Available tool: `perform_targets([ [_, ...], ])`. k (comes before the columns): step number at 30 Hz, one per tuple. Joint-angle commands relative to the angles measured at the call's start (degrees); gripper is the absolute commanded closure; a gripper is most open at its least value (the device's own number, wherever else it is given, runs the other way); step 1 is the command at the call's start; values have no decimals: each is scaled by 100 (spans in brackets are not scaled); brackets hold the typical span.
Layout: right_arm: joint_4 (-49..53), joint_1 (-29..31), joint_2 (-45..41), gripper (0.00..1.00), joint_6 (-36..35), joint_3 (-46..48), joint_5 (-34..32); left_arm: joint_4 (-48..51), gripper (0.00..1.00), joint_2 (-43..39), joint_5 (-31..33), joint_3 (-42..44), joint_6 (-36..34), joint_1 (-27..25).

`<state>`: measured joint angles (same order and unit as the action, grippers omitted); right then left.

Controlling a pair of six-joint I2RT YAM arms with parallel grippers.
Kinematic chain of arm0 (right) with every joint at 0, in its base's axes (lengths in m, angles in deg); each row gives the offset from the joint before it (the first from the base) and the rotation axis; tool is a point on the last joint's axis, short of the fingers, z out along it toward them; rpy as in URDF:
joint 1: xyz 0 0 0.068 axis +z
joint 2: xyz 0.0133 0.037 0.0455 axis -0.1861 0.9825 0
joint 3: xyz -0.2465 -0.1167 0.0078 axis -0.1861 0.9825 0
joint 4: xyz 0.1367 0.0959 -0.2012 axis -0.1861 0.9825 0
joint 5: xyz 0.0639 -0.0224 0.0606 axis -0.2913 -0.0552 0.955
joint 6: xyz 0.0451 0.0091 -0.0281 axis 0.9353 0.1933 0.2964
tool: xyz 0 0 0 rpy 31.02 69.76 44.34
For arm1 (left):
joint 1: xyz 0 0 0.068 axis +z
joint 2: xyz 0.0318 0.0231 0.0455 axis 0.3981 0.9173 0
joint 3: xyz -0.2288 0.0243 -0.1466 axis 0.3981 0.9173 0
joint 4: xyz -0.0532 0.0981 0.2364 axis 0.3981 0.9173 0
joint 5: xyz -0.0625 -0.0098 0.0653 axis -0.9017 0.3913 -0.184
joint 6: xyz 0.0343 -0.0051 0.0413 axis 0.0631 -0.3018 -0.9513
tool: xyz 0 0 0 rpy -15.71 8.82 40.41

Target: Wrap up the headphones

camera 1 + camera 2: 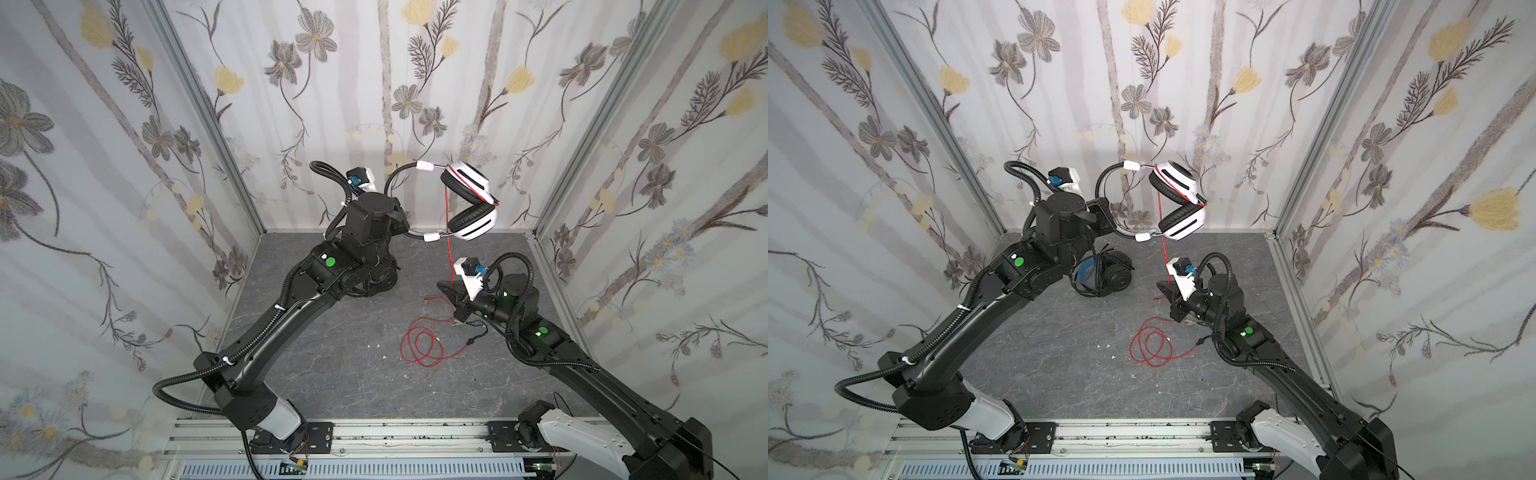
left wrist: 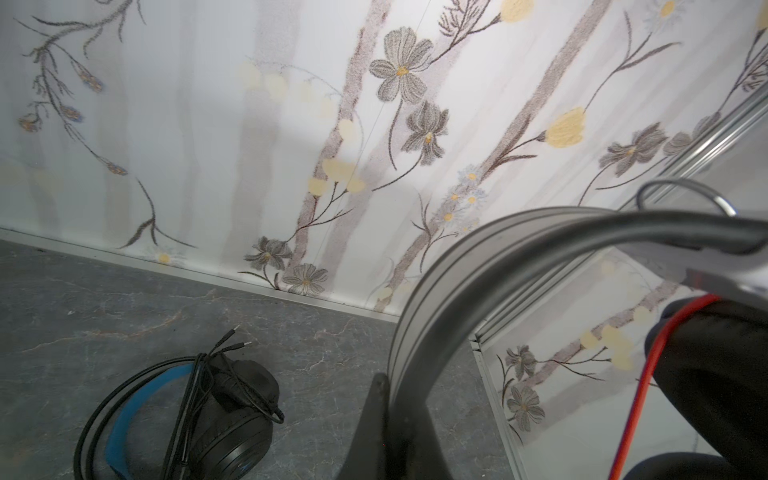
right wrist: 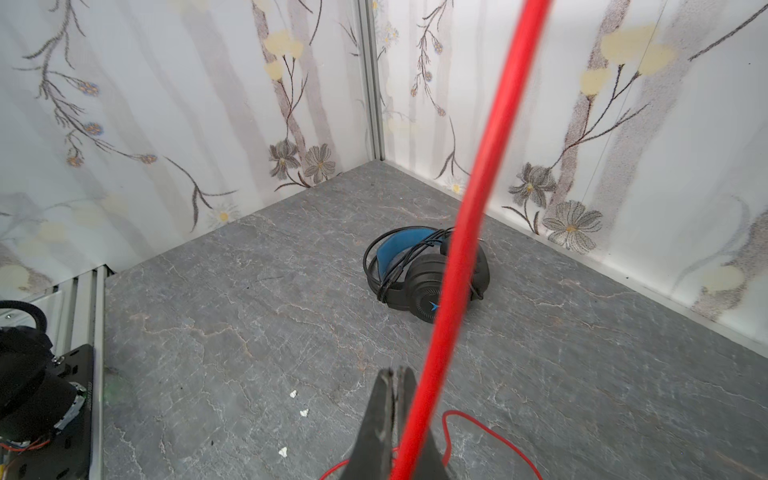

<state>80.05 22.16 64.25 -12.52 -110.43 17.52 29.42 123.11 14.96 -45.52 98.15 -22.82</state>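
Observation:
My left gripper point(image 1: 402, 222) is shut on the headband point(image 2: 436, 291) of the white headphones point(image 1: 473, 183), holding them in the air near the back wall. In the left wrist view one finger point(image 2: 380, 386) lies against the band. Their red cable point(image 1: 449, 253) runs straight down to my right gripper point(image 1: 444, 286), which is shut on it well above the floor. In the right wrist view the cable point(image 3: 478, 187) leaves the shut gripper point(image 3: 395, 374). The rest of the cable lies coiled point(image 1: 1152, 345) on the floor. The black headphones point(image 1: 1100, 274) with a blue inner band rest on the floor under my left arm, their black cable wound round them point(image 2: 224, 415).
Floral walls point(image 1: 124, 166) close in the grey stone-patterned floor point(image 1: 332, 374) on three sides. A metal rail point(image 1: 374, 436) carrying both arm bases runs along the front. The cable's dark plug end point(image 1: 473, 338) and a few small white crumbs point(image 1: 372, 345) lie near the coil.

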Motion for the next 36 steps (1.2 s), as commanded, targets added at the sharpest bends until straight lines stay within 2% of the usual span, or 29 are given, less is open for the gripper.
perform_targets([
  [1,726,158,-158,100,-363,-119,-667,-130,100,231,786,-242,105,-62],
  [4,1036,327,-275,100,-485,-265,-1012,334,100,542,1052,-606,-203,-127],
  [9,1734,499,-212,100,-761,-755,-1644,970,100,888,1568,-1076,-1103,-341],
  [15,2434,626,-73,100,-1056,-1386,-2164,1683,100,1055,2135,-1357,-2002,-606],
  [21,2979,884,271,100,-1389,-1993,-2750,1873,100,1115,2589,-1339,-2971,-860],
  [24,3196,1023,413,100,-1596,-2197,-3116,2074,100,1169,2468,-1449,-3338,-882],
  [29,3408,1195,461,96,-1814,-2397,-3650,3009,100,1498,2039,-2031,-3626,-875],
  [32,3396,1411,413,92,-1934,-2498,-4110,3219,100,1453,1810,-1941,-3555,-831],
  [36,3483,1421,454,92,-1953,-2635,-4352,3108,100,1265,1346,-1621,-3565,-768],
])
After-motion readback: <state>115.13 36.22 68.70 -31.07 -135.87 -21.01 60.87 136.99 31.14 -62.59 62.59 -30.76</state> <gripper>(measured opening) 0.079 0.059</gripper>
